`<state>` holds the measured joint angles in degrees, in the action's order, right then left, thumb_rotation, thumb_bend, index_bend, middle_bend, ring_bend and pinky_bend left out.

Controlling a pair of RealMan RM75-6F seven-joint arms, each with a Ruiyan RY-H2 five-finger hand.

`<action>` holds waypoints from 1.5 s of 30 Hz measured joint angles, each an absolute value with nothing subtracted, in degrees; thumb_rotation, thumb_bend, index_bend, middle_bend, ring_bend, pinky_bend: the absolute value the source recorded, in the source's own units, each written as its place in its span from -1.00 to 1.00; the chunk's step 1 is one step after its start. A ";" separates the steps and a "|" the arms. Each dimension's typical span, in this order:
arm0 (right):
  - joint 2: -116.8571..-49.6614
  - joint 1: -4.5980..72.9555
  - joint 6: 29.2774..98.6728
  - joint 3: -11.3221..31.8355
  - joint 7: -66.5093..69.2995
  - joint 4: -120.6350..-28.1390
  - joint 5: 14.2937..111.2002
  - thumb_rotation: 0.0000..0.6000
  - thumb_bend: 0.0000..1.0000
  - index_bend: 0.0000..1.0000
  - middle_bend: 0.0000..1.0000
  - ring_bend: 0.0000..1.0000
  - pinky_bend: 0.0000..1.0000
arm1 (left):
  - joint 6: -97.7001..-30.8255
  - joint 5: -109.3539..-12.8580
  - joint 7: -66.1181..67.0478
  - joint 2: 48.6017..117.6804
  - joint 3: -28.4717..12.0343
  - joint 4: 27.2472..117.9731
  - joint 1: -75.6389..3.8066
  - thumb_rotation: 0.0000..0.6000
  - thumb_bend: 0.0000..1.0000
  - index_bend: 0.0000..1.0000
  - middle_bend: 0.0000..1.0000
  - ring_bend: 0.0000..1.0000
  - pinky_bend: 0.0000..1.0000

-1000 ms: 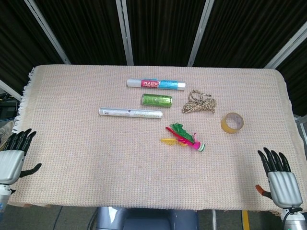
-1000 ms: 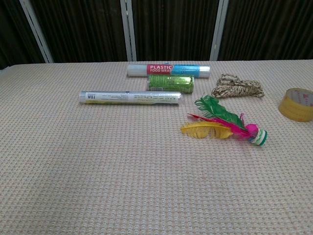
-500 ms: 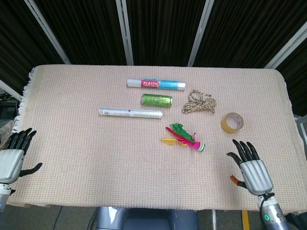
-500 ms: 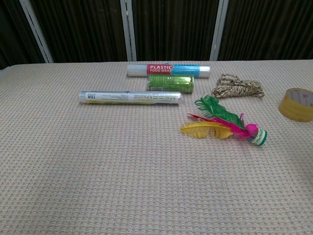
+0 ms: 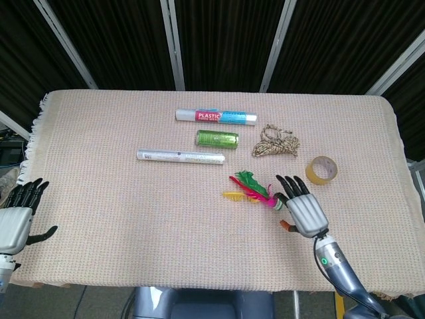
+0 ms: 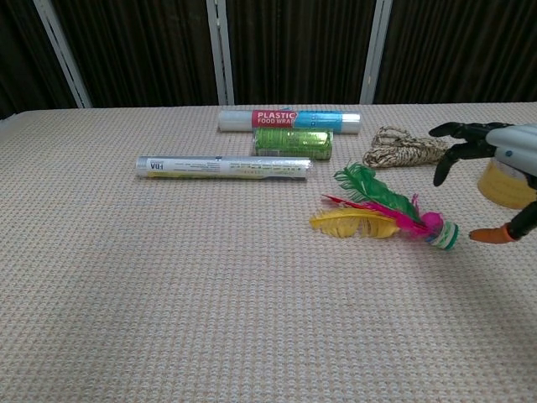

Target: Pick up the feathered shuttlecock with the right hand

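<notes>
The feathered shuttlecock (image 5: 254, 191) (image 6: 386, 213) lies on the woven tablecloth, green, pink and yellow feathers pointing left and its white-green base to the right. My right hand (image 5: 300, 205) (image 6: 497, 164) hovers just right of the base, fingers spread and holding nothing. My left hand (image 5: 18, 218) rests open at the table's left front edge, far from the shuttlecock, and shows only in the head view.
Behind the shuttlecock lie a plastic wrap roll (image 5: 216, 116), a green roll (image 5: 217, 138), a silver foil roll (image 5: 180, 157) and a twine bundle (image 5: 275, 141). A tape ring (image 5: 321, 170) sits right of the right hand.
My right hand has moved from the table's front right corner leftwards and forwards to just beside the shuttlecock's base. It now shows in the chest view. The left hand has stayed put.
</notes>
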<state>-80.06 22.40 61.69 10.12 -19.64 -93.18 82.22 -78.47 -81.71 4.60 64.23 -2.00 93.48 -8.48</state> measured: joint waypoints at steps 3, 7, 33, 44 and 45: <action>-82.42 24.78 59.09 11.14 -20.72 -90.86 79.79 1.00 -0.69 -0.35 -1.00 -1.00 -1.00 | -78.47 -81.24 4.55 64.41 -2.27 93.19 -8.50 1.00 -0.61 -1.00 -1.00 -1.00 -1.00; -84.83 27.33 57.17 11.97 -22.09 -88.32 77.92 1.00 -0.69 -0.36 -1.00 -1.00 -1.00 | -78.15 -80.54 4.30 64.48 -2.51 92.84 -8.59 1.00 -0.61 -1.00 -1.00 -1.00 -1.00; -99.20 42.19 47.17 14.42 -27.14 -73.67 68.20 1.00 -0.62 -0.27 -1.00 -1.00 -1.00 | -77.38 -76.13 1.70 63.40 -4.40 91.60 -8.28 1.00 -0.61 -1.00 -1.00 -1.00 -1.00; -101.16 45.45 44.28 13.62 -25.51 -66.82 67.61 1.00 -0.41 -0.01 -0.99 -1.00 -1.00 | -77.92 -75.36 1.38 63.19 -4.72 90.81 -7.73 1.00 -0.58 -1.00 -1.00 -1.00 -1.00; -101.18 45.67 44.06 13.41 -25.33 -66.24 67.63 1.00 -0.40 0.02 -0.98 -1.00 -1.00 | -77.77 -75.27 1.36 63.20 -4.70 90.73 -7.74 1.00 -0.58 -1.00 -1.00 -1.00 -1.00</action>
<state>-101.18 45.67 44.06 13.41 -25.33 -66.24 67.63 -77.77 -75.27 1.36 63.20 -4.70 90.73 -7.74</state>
